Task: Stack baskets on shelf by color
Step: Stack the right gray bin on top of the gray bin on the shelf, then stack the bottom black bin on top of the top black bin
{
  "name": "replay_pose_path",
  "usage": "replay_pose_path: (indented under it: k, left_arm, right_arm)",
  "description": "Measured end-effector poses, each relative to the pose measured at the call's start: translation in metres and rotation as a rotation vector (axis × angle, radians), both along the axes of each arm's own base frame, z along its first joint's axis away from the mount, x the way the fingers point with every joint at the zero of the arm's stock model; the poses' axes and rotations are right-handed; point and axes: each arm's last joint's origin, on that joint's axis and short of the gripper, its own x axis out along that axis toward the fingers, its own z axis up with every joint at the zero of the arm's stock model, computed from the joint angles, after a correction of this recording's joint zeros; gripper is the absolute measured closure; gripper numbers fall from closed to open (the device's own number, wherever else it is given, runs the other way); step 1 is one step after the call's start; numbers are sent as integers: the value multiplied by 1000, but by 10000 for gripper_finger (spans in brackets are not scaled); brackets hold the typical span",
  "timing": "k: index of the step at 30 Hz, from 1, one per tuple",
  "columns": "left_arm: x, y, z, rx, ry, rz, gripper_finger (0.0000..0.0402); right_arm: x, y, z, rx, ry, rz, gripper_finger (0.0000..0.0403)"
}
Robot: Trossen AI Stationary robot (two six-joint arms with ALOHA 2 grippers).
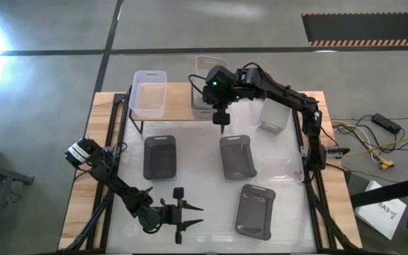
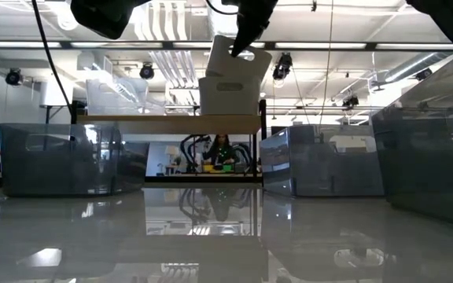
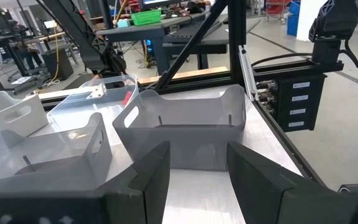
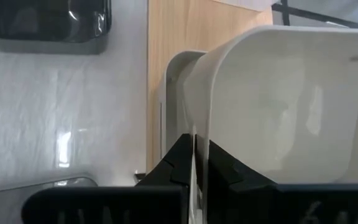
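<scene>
The shelf [image 1: 179,99] stands at the table's far edge. On its left part sits a clear basket [image 1: 149,92]; on its right part sits a light basket [image 2: 226,96]. Above that one, my right gripper [image 4: 195,155] is shut on a second light basket [image 2: 238,56], which hangs tilted. Whether it touches the basket below, I cannot tell. My left gripper [image 1: 190,216] waits open near the table's front edge, pointing at a dark grey basket [image 3: 185,130], with nothing between its fingers. My right gripper pinches the top edge of the light basket's near wall [image 4: 196,138] between its two fingers, one finger [image 4: 222,165] inside the basket and one outside. The fingers slant down from above. The basket hangs tilted over the basket on the shelf.
Three dark grey baskets [image 1: 160,156] [image 1: 237,156] [image 1: 255,209] stand on the white table top. Another light grey basket [image 1: 273,117] stands by the shelf's right end. Black frame rails [image 1: 310,163] run along the table's sides, and cables [image 1: 374,138] lie on the floor to the right.
</scene>
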Motion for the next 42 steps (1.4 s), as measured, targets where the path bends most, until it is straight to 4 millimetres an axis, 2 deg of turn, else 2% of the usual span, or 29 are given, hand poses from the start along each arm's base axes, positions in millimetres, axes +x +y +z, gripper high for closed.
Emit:
replay_pose_path:
  k: [10,19,24,29,33,37,42]
  left_arm:
    - [0,0,0,0,0,0,259]
    - [0,0,0,0,0,0,259]
    - [0,0,0,0,0,0,259]
    - [0,0,0,1,0,-1,259]
    - [0,0,0,0,0,-1,259]
    - [0,0,0,1,1,-1,259]
    - [0,0,0,49,2,-5,259]
  right_arm:
    - [5,-1,-7,8,15,-6,384]
    - [5,-2,-7,5,15,-3,302]
    - [1,0,0,-10,0,12,268]
    - [-13,6,16,59,-55,21,268]
    - [-25,22,18,209,-53,112,289]
    - [-35,54,6,231,-22,181,318]
    - [-60,98,-16,237,-101,276,358]
